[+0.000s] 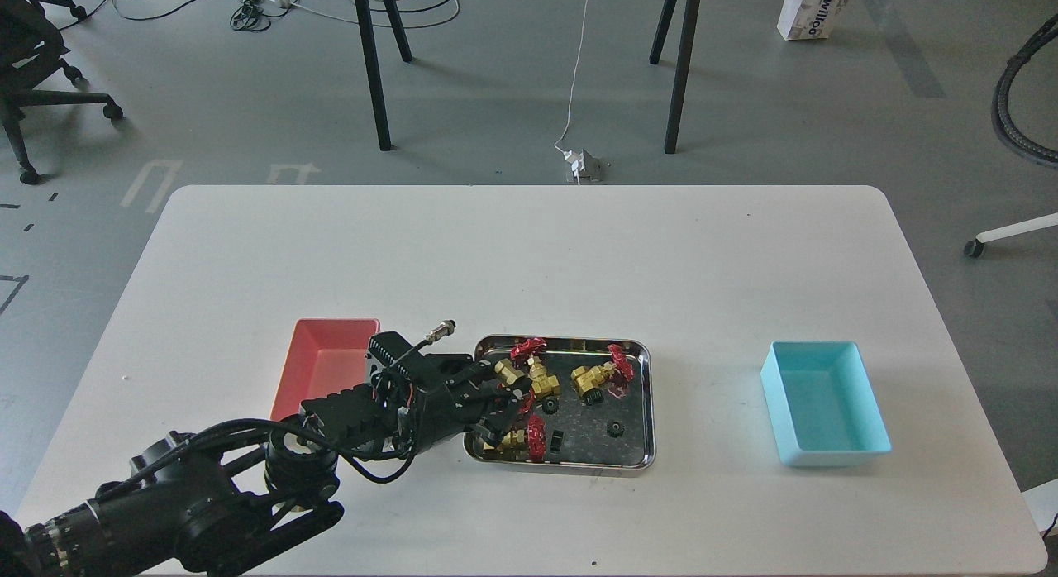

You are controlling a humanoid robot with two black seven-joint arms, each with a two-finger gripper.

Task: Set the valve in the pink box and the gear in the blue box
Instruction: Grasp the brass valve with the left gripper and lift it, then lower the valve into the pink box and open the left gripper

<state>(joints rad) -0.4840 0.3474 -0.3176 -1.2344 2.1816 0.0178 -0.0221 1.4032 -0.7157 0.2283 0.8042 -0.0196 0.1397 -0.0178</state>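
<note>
Four valves; four gears.

Black jointed left arm, looped cables, ribbed casing, silver connector

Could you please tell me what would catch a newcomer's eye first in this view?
The shiny steel tray at the table's near middle stands out, holding brass valves with red spoked handwheels and tiny black toothed gears. The black left arm's tool reaches into its left end. A salmon-pink plastic bin sits left; a cyan-blue plastic bin sits right.
</note>
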